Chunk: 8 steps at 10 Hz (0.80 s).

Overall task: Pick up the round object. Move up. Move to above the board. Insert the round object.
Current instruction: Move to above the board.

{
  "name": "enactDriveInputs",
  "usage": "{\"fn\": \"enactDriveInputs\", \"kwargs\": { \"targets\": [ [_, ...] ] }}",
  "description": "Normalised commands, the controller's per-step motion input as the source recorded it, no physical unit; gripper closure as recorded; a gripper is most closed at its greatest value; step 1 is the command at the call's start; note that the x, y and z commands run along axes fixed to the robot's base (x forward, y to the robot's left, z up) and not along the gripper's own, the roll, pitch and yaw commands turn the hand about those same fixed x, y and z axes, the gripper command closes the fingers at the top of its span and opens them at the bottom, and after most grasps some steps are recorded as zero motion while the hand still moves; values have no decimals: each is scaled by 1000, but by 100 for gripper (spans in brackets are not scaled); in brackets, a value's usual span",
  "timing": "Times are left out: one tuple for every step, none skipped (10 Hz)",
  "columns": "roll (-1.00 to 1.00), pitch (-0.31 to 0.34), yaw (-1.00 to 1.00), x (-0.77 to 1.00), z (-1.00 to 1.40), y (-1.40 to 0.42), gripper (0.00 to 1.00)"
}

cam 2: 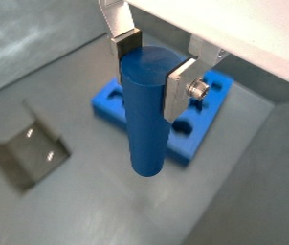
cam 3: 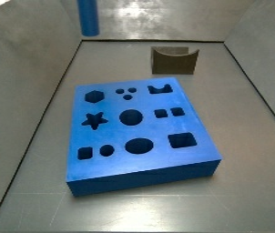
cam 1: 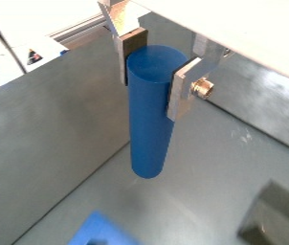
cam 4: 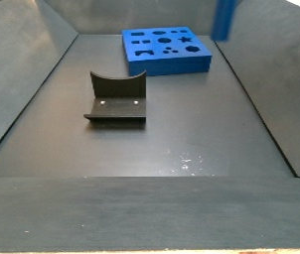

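Observation:
My gripper (cam 1: 155, 65) is shut on the round object, a plain blue cylinder rod (cam 1: 147, 115), which hangs upright between the silver fingers (cam 1: 182, 88); it shows the same in a wrist view (cam 2: 144, 110) under the gripper (cam 2: 155, 59). In a side view the rod's lower end (cam 3: 86, 16) hangs in the air behind the board's far left, and in a side view it hangs (cam 4: 225, 18) just beyond the board's right end. The gripper itself is out of frame there. The blue board (cam 3: 140, 136) with dark cut-outs lies flat on the floor (cam 4: 166, 50) (cam 2: 205, 115), a corner showing (cam 1: 102, 233).
A dark brown open bracket with curved edges stands behind the board, also shown in a side view (cam 4: 115, 99) and in both wrist views (cam 2: 26, 153) (cam 1: 277, 222). Grey walls (cam 3: 31, 64) enclose the bin floor on all sides.

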Motion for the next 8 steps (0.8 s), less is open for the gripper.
{"fn": "enactDriveInputs", "kwargs": {
  "targets": [
    [-7, 130, -9, 603, 339, -1000, 100],
    [-21, 121, -3, 615, 342, -1000, 100],
    [-3, 123, 6, 628, 343, -1000, 100],
    [-2, 123, 8, 642, 345, -1000, 100],
    [19, 136, 1, 640, 323, -931, 100],
    [27, 131, 5, 538, 263, -744, 100],
    [53, 126, 8, 321, 142, -402, 100],
    [52, 96, 9, 202, 94, -238, 100]
  ]
}}
